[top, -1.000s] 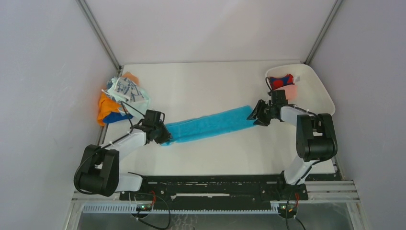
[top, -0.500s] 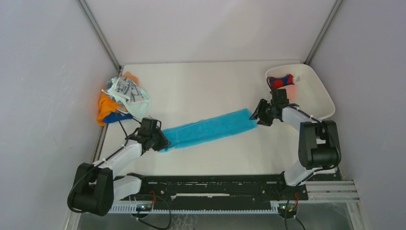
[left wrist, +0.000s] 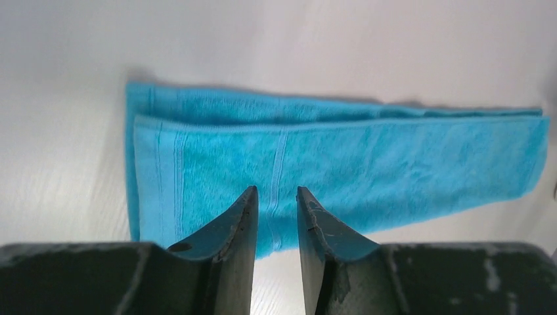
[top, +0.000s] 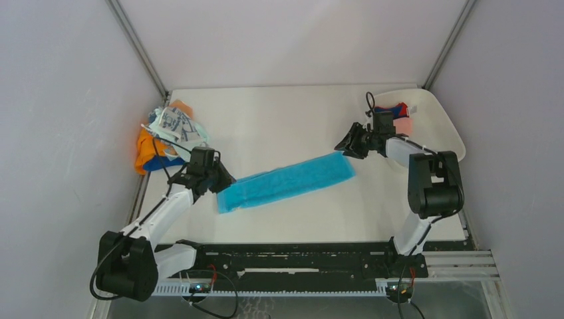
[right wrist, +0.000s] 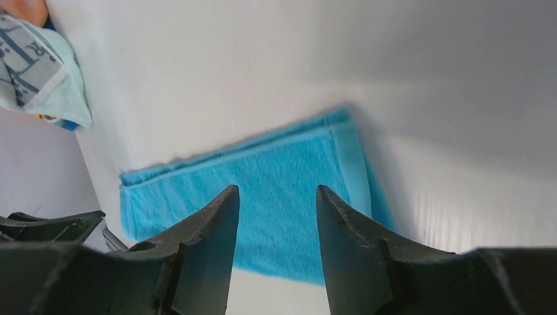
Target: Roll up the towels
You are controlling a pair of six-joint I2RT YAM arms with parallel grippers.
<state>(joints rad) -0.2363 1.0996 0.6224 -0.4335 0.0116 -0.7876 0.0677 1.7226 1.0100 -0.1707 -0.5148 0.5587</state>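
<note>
A bright blue towel [top: 286,182] lies folded into a long flat strip across the middle of the table, also in the left wrist view [left wrist: 368,151] and the right wrist view [right wrist: 282,164]. My left gripper [top: 218,178] hovers just off the strip's left end, jaws a little apart with nothing between them [left wrist: 276,191]. Off the strip's right end, my right gripper [top: 347,142] is open and empty [right wrist: 277,190]. More towels sit in a heap [top: 167,135] at the left edge, orange, mint and white with blue-grey print.
A white tray [top: 444,133] stands at the back right, holding a red-and-blue towel [top: 391,110] beside a pink one. The printed and mint towels [right wrist: 36,65] of the heap show in the right wrist view. Side walls close in on the left and right.
Both grippers have come off the blue towel's ends and drawn back from it, the right one toward the back of the table. The towel now lies loose on the table, its left end shifted slightly nearer.
</note>
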